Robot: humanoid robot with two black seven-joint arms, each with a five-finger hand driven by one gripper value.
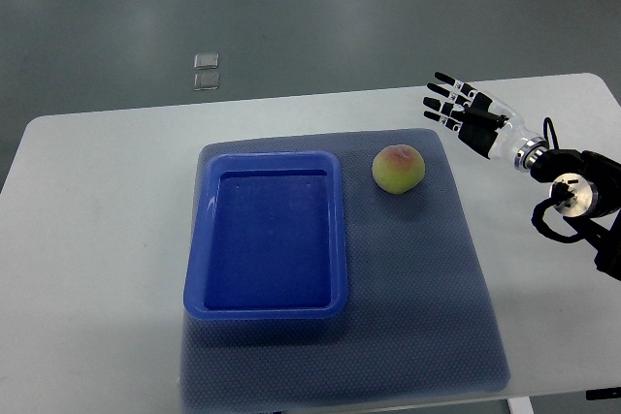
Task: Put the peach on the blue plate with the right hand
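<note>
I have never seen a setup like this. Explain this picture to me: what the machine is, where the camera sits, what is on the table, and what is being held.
There is one picture, taken from a camera that looks steeply down from the robot's own side. The black and silver thing at the right edge is the robot's right hand, with jointed fingers, on the end of its arm. The fingers are spread and it holds nothing. The left arm is not in the picture.

On the white table lies a dark grey mat. On the mat sit a blue plate, shaped like a shallow tray and empty, and a peach just to its right. The hand is up and to the right of the peach, not touching it.
</note>
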